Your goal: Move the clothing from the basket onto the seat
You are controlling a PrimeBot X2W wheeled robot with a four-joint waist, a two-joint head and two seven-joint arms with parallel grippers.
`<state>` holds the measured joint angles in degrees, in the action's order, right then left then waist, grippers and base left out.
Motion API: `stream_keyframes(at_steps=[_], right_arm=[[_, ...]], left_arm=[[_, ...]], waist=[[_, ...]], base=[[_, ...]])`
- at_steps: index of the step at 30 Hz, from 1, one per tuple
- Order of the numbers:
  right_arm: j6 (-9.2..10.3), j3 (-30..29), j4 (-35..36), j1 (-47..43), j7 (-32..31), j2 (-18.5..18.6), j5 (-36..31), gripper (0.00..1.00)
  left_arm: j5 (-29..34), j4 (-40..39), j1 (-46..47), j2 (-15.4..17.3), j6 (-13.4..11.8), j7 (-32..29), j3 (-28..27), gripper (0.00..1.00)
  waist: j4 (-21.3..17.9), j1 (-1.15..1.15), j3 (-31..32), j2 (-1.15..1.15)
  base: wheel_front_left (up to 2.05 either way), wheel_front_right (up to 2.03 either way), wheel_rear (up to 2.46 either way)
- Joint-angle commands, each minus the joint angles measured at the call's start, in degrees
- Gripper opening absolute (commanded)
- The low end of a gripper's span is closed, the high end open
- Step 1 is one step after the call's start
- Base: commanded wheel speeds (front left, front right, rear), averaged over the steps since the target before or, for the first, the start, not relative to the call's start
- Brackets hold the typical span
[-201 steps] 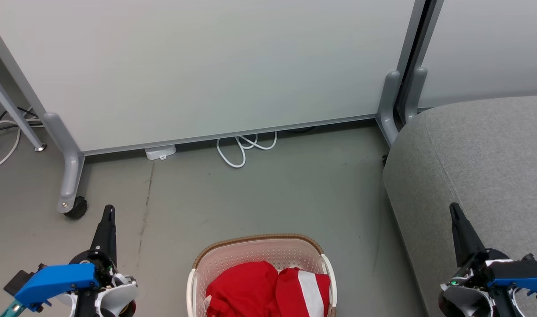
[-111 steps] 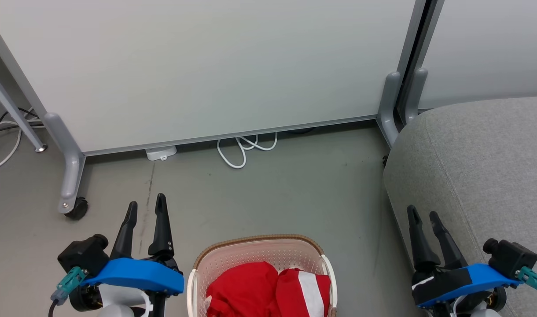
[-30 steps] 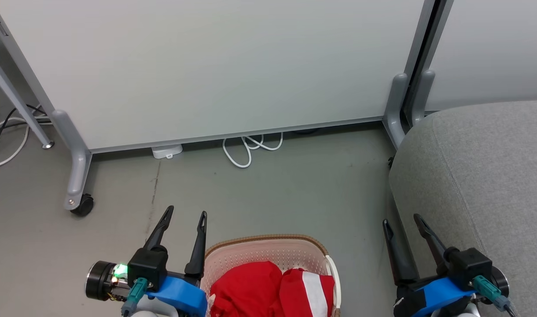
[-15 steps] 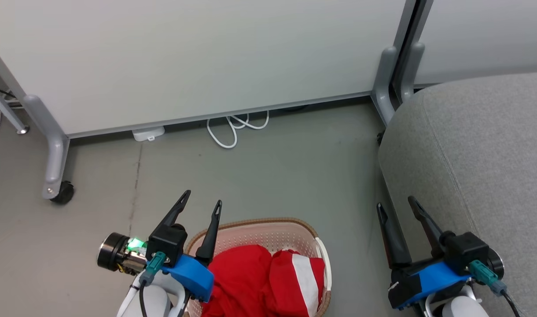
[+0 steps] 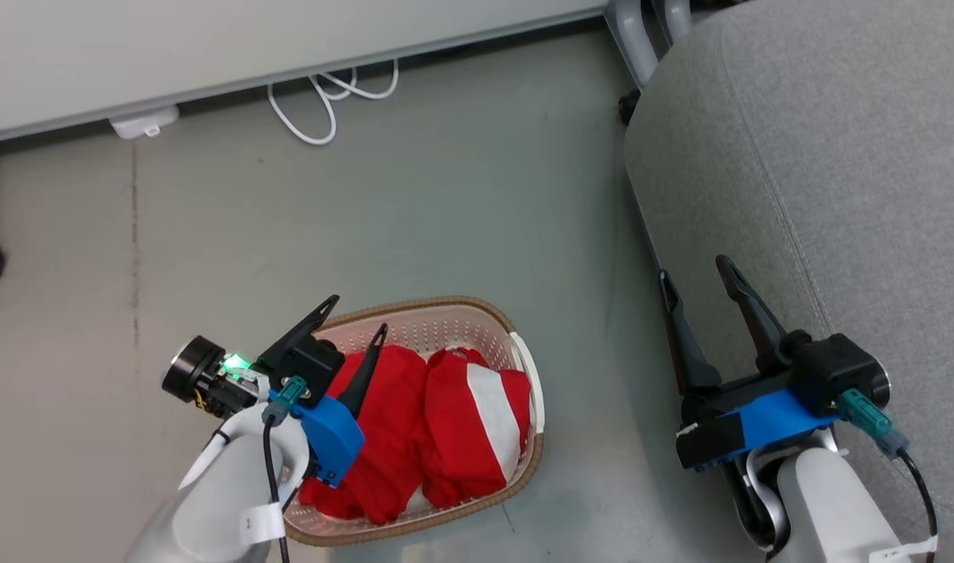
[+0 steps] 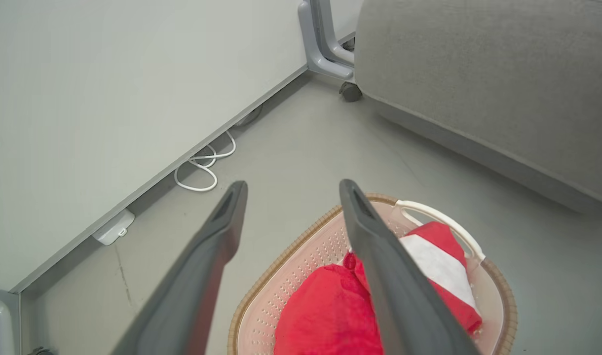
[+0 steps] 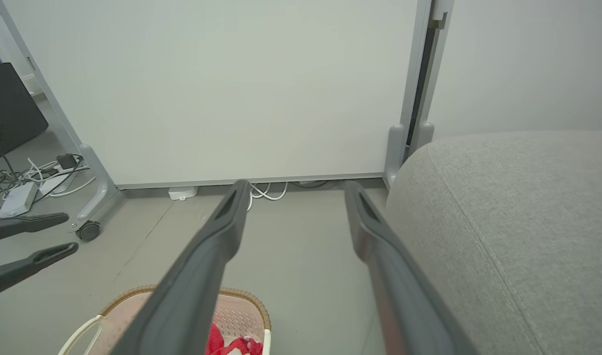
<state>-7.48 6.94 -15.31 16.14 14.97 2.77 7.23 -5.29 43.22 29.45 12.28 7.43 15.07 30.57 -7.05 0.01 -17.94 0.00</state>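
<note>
- I am looking at the clothing (image 5: 414, 407) as two soft, bright-red bundles: a plain red garment (image 5: 391, 446) and a striped garment (image 5: 477, 422) carrying one broad white band.
- Both are lying side by side and touching inside the basket (image 5: 446, 301), at the lower centre of the head view, the plain one to the left of the striped one.
- The basket is showing a cream perforated wall, a brown woven-look rim and a white side handle, and it is sitting on the grey floor (image 5: 446, 195).
- The seat (image 5: 837, 156) is taking up the right side of the head view: grey fabric with a rounded edge, and a strip of floor between it and the basket.
- My left pincer (image 5: 359, 313) is hovering over the left part of the basket, its dark fingers standing apart with nothing between them.
- My right pincer (image 5: 692, 267) is hanging at the lower right, along the seat's edge, fingers spread and gripping nothing.
- I am counting two garments, one basket, one seat, two pincers with two fingers each, and one looped white cable (image 5: 320, 102) at the top.
</note>
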Motion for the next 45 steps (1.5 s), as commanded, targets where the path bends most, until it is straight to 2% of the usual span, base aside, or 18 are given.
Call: stream_keyframes(at_steps=[1, 11, 15, 21, 29, 36, 45], right_arm=[[-0.03, 0.2, 0.4, 1.2, 0.3, 0.2, 0.6, 1.0], [-0.03, 2.1, 2.3, 7.3, 0.3, 0.2, 2.0, 1.0], [-0.03, 2.8, 3.2, 9.4, 0.3, 0.2, 2.3, 1.0], [-0.03, 3.3, 4.3, 12.2, 0.3, 0.2, 2.5, 1.0], [-0.03, 4.2, 6.1, 15.3, 0.3, 0.2, 3.9, 1.0], [-0.03, 4.7, 8.5, 17.2, 0.3, 0.2, 5.6, 1.0], [-0.03, 5.0, 10.4, 17.6, 0.3, 0.2, 6.5, 1.0]], left_arm=[[-0.4, 1.0, 1.9, 0.5, 0.1, 0.2, 1.1, 1.0], [-2.9, 13.1, 12.5, 3.6, 0.1, 0.2, 15.7, 1.0], [-4.2, 18.8, 16.1, 3.6, 0.1, -0.2, 21.0, 1.0], [-6.2, 25.0, 20.8, 3.5, 0.1, -4.8, 28.3, 1.0], [-8.1, 27.6, 25.8, 5.1, 0.1, -10.3, 37.5, 1.0], [-10.5, 27.8, 29.3, 7.4, 0.1, -14.3, 41.4, 1.0], [-10.5, 27.3, 32.3, 8.4, 0.1, -17.7, 42.7, 1.0]], waist=[[-2.2, -0.01, -4.0, 0.0], [-5.2, -0.01, -14.6, 0.0], [-6.1, -0.01, -18.2, 0.0], [-7.1, -0.01, -23.7, 0.0], [-8.5, -0.01, -30.2, 0.0], [-9.4, -0.01, -35.6, 0.0], [-9.8, -0.01, -39.7, 0.0]], base=[[0.0, 0.0, 0.0], [0.0, 0.0, 0.0], [0.0, 0.0, 0.0], [0.0, 0.0, 0.0], [0.0, 0.0, 0.0], [0.0, 0.0, 0.0], [0.0, 0.0, 0.0]])
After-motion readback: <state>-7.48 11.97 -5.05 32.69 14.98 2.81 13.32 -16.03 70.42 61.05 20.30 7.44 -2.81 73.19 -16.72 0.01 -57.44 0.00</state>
